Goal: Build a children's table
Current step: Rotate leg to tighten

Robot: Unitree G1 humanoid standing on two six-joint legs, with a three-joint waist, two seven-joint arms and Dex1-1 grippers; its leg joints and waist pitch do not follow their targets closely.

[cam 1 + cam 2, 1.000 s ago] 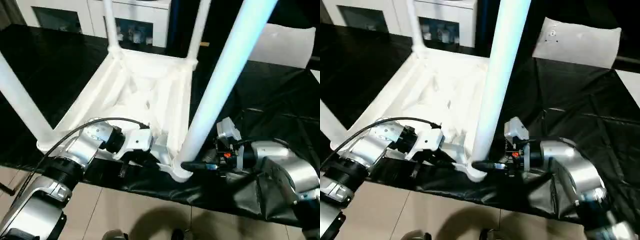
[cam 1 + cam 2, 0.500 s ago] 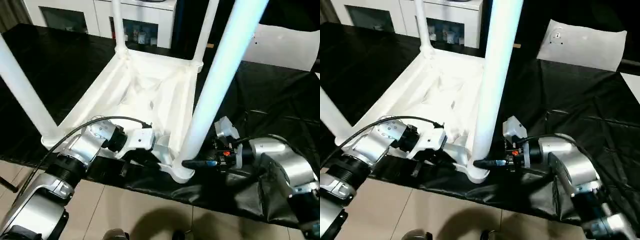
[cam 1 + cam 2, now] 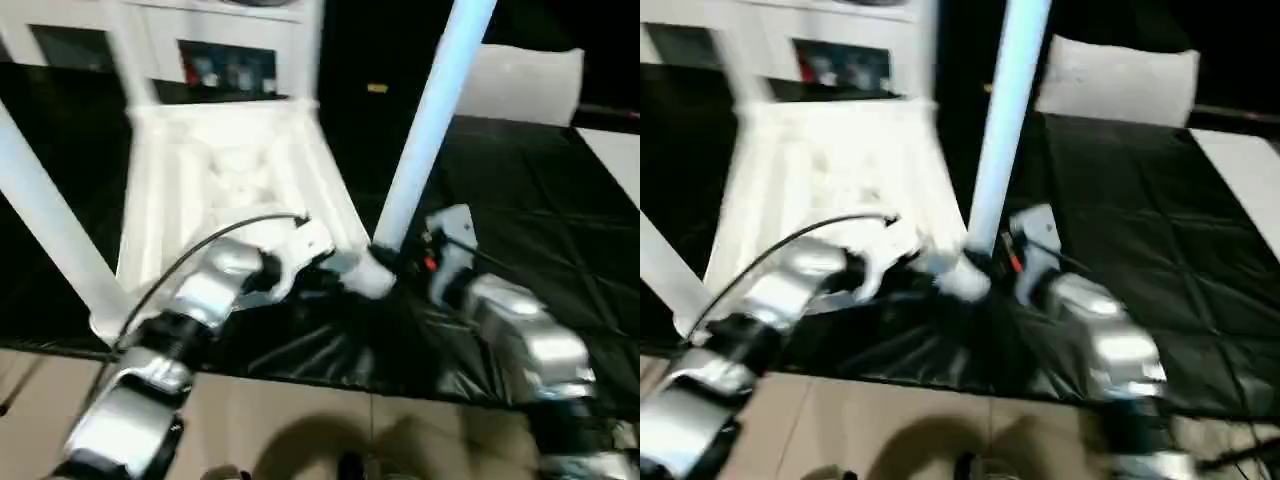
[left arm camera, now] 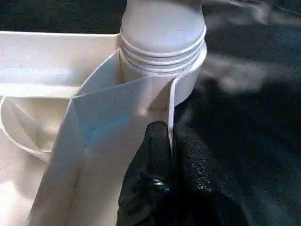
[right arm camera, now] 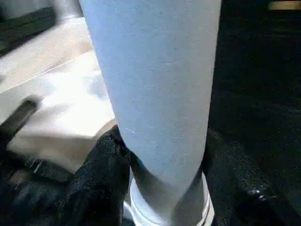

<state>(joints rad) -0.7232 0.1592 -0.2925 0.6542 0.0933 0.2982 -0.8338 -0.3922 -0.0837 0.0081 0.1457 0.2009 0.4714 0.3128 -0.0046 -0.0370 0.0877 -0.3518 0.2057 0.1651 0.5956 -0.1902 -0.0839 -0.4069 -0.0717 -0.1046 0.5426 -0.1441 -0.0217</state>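
My left claw (image 4: 171, 141) stays clamped on the children's table (image 3: 225, 165) rim; my right claw (image 5: 162, 183) has tightened round the near-corner leg (image 3: 425, 130). I judge it seated.

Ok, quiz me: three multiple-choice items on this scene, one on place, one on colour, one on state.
1. The right tool sits at:
A) a cabinet door
B) the base of the near leg
C) that leg's tip

2. The sheet under the table is:
A) black
B) red
C) yellow

3. The left tool is:
A) wide open
B) holding a screwdriver
C) shut on the table's rim

Answers:
1 B: its fingers flank the near leg low down.
2 A: the cover is dark all round the table.
3 C: both fingers pinch the thin rim.
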